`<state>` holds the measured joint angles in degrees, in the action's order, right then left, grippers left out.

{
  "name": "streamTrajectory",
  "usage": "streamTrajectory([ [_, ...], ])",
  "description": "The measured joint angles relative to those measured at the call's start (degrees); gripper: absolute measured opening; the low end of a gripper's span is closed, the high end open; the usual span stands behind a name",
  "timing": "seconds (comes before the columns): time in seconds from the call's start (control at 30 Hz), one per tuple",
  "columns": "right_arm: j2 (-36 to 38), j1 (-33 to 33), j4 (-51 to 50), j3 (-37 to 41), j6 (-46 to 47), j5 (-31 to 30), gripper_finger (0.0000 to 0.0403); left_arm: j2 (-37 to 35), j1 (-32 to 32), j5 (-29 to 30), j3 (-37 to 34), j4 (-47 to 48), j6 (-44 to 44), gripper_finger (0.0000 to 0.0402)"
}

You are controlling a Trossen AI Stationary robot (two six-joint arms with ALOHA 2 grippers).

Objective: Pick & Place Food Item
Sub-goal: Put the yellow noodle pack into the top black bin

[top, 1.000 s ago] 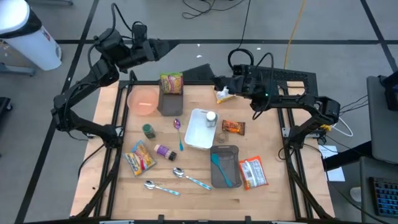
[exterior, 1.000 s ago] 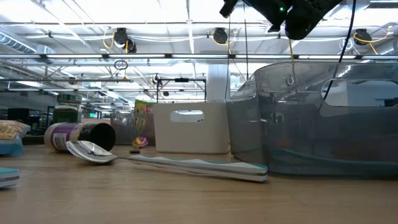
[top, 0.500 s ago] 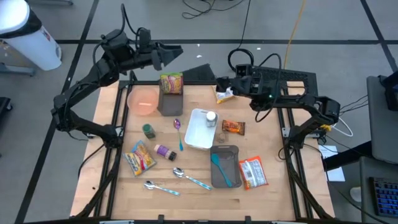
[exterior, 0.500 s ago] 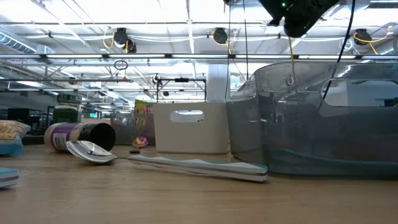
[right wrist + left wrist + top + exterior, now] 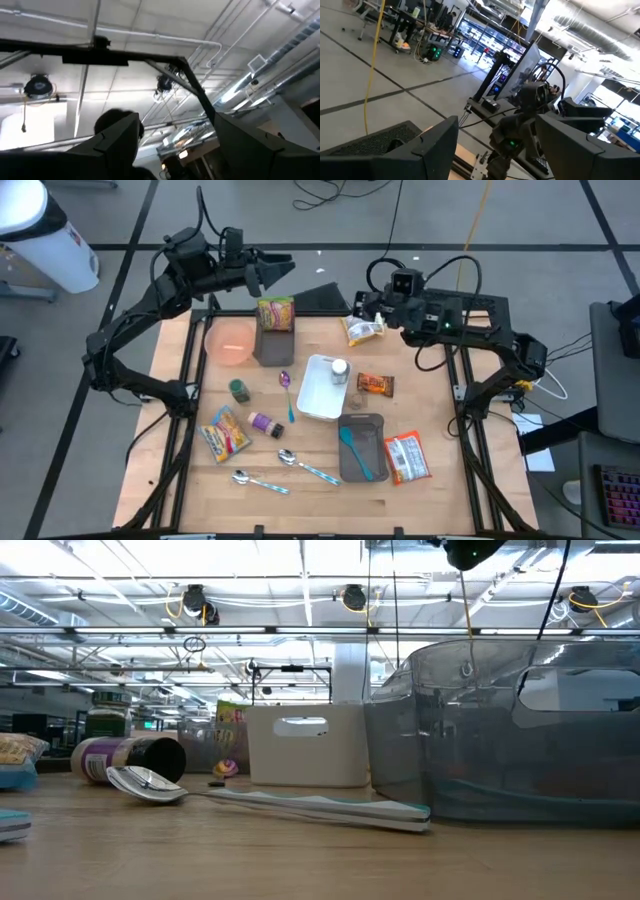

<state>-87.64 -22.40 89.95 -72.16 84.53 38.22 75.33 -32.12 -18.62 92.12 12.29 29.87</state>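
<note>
Several food items lie on the wooden table [image 5: 430,400]. A yellow-white packet [image 5: 363,329] lies at the far edge, an orange packet [image 5: 375,384] right of the white tray [image 5: 318,392], a red-white packet [image 5: 407,458] near right and a yellow packet [image 5: 225,432] near left. A snack bag [image 5: 276,313] stands in a grey bin. My right gripper [image 5: 372,302] is open, raised high over the table, near the yellow-white packet in the high view, tipped up at the ceiling [image 5: 175,125]. My left gripper [image 5: 272,270] is open, held level beyond the far left corner [image 5: 497,125].
A pink bowl [image 5: 231,341] sits far left, and a small white bottle [image 5: 340,369] stands in the tray. A grey bin [image 5: 360,445] holds a teal spatula. Two spoons [image 5: 300,465], a purple can [image 5: 265,422] and a green jar [image 5: 240,390] lie between.
My right gripper has risen from already high over the table and tipped upward, leaving the top of the low view; its fingers stay open. My left gripper has turned a little at the wrist, staying where it was.
</note>
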Motion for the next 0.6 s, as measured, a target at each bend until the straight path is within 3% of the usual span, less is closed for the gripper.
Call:
streamTrajectory([
  [0.17,0.0,-1.5,-2.5,0.3,-1.9,-12.0,0.0251,0.0,0.0,-2.6,0.0,0.0,-0.2,0.0271],
  [0.27,0.0,-2.5,-8.1,0.3,-3.3,-16.2,0.0251,0.0,0.0,-3.9,0.0,0.1,0.7,0.0271],
  [0.6,0.0,-4.3,-19.2,0.4,-15.1,-18.9,0.0251,0.0,0.0,-5.4,0.0,0.5,2.4,0.0271],
])
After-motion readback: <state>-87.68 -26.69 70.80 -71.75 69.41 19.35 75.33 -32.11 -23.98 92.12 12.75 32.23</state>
